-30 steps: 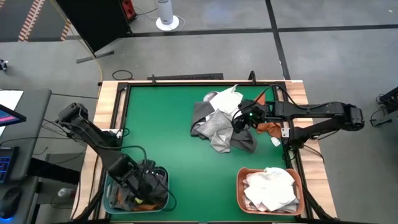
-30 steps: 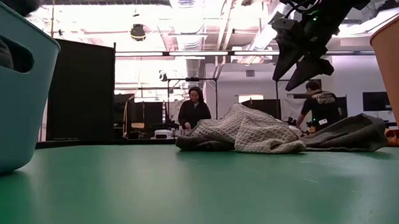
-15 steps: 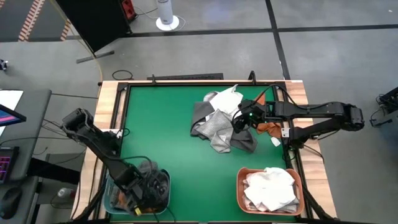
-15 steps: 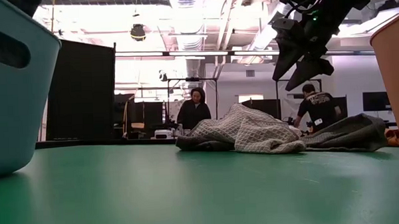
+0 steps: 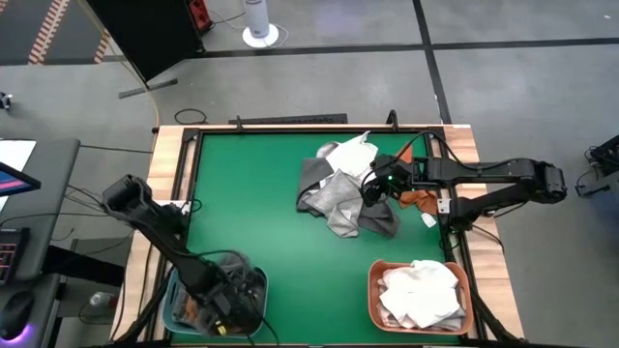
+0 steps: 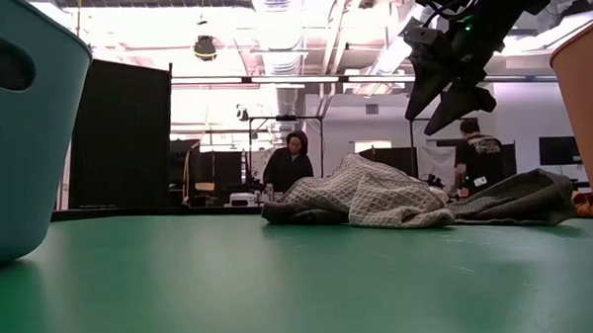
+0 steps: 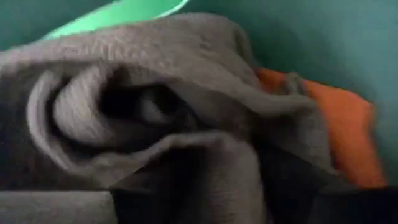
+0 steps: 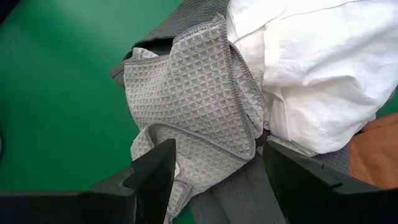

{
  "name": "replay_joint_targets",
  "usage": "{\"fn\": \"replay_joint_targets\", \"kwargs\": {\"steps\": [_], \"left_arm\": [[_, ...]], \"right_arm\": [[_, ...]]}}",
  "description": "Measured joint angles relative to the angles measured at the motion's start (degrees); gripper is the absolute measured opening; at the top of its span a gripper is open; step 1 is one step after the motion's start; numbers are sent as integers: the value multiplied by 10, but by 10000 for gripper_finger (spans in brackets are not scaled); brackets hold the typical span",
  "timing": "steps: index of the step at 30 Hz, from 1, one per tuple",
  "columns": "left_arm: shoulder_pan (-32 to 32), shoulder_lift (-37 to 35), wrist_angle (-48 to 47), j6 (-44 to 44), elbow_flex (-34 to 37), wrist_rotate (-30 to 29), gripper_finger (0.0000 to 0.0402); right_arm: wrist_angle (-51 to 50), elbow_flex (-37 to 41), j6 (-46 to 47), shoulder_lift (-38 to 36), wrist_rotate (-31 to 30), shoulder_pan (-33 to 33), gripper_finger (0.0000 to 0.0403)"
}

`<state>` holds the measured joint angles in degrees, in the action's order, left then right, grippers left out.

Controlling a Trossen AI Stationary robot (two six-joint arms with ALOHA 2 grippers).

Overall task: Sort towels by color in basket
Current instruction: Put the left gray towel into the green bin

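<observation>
A pile of towels (image 5: pixel 340 189) lies on the green mat near the far right: white (image 8: pixel 317 74), light grey waffle (image 8: pixel 193 93), dark grey (image 5: pixel 311 184) and rust orange (image 5: pixel 419 199). My right gripper (image 5: pixel 373 189) hovers open just above the pile, its fingers over the waffle towel (image 6: pixel 377 198) without touching it. My left gripper (image 5: pixel 228 296) is down inside the teal basket (image 5: pixel 176 302) at the near left. Its wrist view is filled by a bunched dark grey towel (image 7: pixel 155 99) with an orange towel (image 7: pixel 336 124) beside it.
An orange basket (image 5: pixel 373 290) at the near right holds white towels (image 5: pixel 421 290). The teal basket's wall (image 6: pixel 19 137) stands at the low view's left. Bare green mat (image 5: pixel 251 193) spreads between the baskets and the pile. People stand in the room beyond the table.
My left arm has moved toward the table's near edge and sunk deeper into the teal basket. My right gripper has stayed still and open above the pile.
</observation>
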<state>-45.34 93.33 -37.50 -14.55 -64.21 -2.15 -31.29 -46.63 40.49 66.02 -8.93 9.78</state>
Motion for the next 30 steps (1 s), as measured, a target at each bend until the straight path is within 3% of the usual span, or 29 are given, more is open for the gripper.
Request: {"fn": "replay_joint_targets", "kwargs": {"steps": [11, 14, 17, 20, 26, 30], "left_arm": [[0, -146, -77, -80, -58, -22, 180], [10, -177, -167, -164, -56, -89, 180], [40, -204, -251, -254, -23, -101, 180], [70, -236, -238, -277, 36, -53, 180], [134, -295, -123, -282, 168, 65, 180], [163, -327, -94, -299, 226, 79, 180]], "right_arm": [[0, 0, -1, 0, 0, 0, 269], [1, 0, 0, 0, 0, 0, 269], [5, 0, 0, 0, 0, 0, 269], [10, 0, 0, 0, 0, 2, 269], [18, 0, 14, 0, 0, 1, 269], [18, 0, 18, 0, 0, 0, 269]]}}
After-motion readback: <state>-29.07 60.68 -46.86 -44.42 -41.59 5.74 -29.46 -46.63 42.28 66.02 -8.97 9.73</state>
